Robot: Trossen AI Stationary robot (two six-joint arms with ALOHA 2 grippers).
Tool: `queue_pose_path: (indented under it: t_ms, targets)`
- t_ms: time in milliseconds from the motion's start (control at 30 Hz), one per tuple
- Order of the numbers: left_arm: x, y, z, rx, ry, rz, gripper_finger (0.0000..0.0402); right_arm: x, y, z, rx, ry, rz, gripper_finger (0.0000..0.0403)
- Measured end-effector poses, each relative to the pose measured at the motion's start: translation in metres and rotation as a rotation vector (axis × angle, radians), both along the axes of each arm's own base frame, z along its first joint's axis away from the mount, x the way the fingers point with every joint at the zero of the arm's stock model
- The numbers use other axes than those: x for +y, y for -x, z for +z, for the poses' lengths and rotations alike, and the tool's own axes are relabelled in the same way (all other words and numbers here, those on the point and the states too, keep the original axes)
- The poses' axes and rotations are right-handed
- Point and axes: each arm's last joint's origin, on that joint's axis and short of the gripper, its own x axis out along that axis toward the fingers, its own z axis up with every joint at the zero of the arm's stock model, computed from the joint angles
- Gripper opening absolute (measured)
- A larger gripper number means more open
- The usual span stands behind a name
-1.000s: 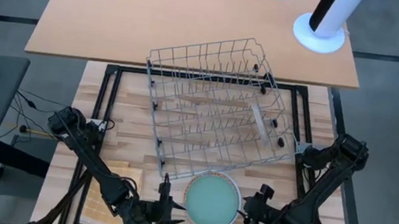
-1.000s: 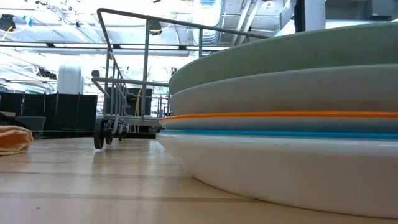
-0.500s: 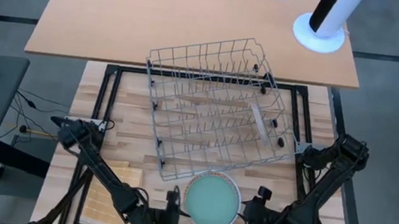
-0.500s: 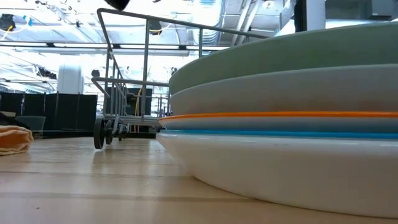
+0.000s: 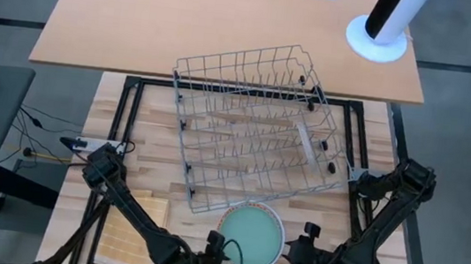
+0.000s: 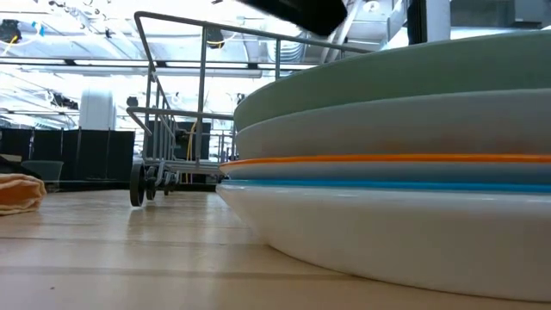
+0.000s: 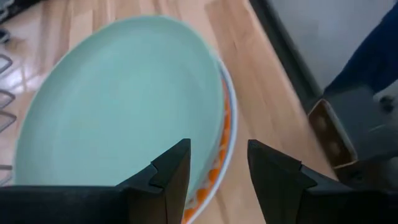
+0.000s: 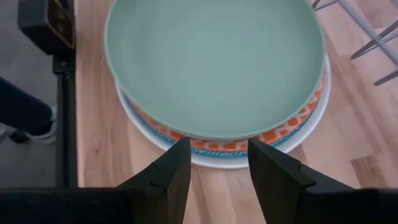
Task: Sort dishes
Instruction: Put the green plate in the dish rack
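Left gripper (image 5: 214,256) open, empty, at 9 o'clock edge of plate stack (image 5: 250,237) near front of tabletop (image 5: 148,153); right gripper (image 5: 300,250) open, empty, at 3 o'clock. Risk: clipping teal top plate (image 7: 118,99), sliding stack or lifting several. Wire rack (image 5: 254,121) close at 12 o'clock, yellow cloth (image 5: 126,231) at 9.

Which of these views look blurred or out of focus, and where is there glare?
Left wrist view: the teal plate is smeared by motion blur. Low view: the plate stack fills the frame, and a dark arm part is blurred at top. High view: sharp, even light, the wire rack crisp. No strong glare anywhere.
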Motion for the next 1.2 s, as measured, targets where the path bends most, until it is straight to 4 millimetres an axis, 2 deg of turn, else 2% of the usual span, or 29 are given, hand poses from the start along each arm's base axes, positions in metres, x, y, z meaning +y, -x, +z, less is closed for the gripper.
queue_pose_path:
  t_ms: [300,767,1200]
  targets:
    - [0.015,-0.012,0.0,0.127,0.051,-0.131,0.0133,0.003,0.0,0.001,-0.014,-0.046,-0.024,0.0162]
    - [0.024,-0.013,-0.003,0.189,-0.069,-0.233,0.0024,0.017,-0.001,0.006,-0.104,-0.268,-0.11,0.0162]
    - [0.025,-0.01,-0.004,0.222,-0.158,-0.308,0.0001,0.023,-0.012,0.014,-0.236,-0.379,-0.153,0.0162]
